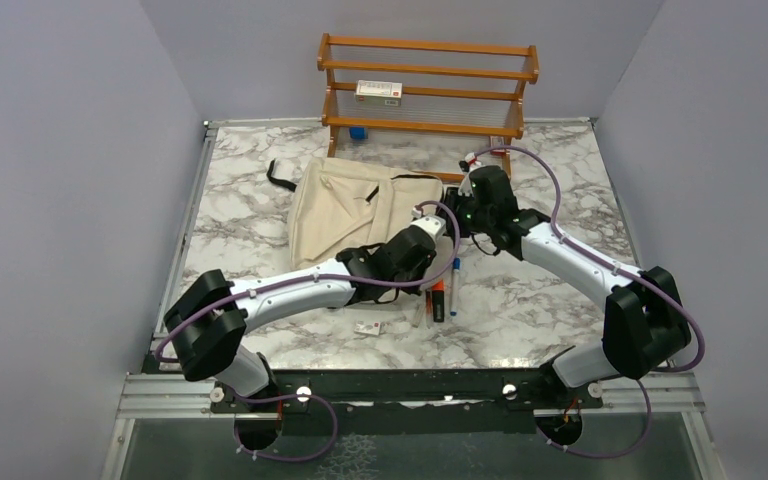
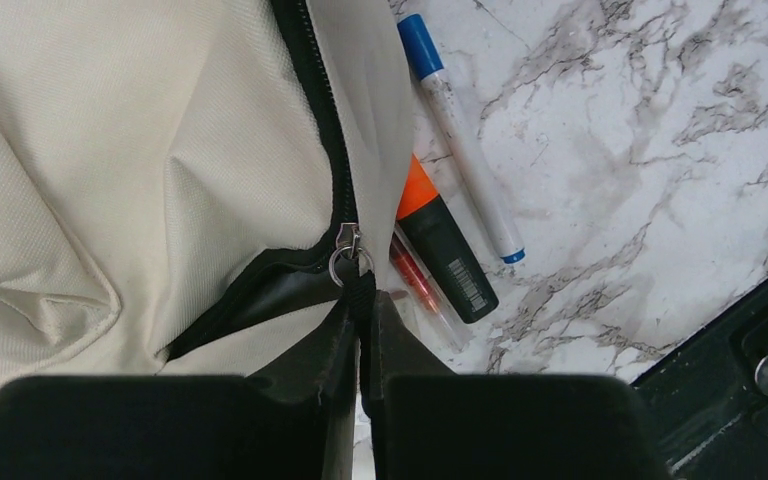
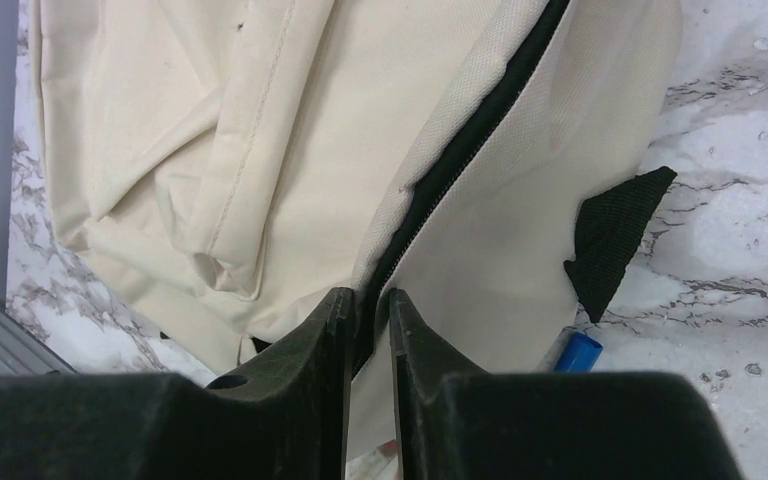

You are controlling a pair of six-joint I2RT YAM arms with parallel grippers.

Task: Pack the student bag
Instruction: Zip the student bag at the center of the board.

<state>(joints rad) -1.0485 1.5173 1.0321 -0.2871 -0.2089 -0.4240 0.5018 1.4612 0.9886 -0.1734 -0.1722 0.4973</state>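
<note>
left claw (image 2: 363, 325) clamped zip tab (image 2: 359, 290) | right claw (image 3: 368, 310) maybe pinched bag (image 3: 210, 150) edge | best way was a slow, straight pull, bag held still

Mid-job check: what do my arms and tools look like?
The left arm and right arm have white links, bulky black joints and a purple cable looping along each. The left tool and right tool are black, with flat tapered fingers.
</note>
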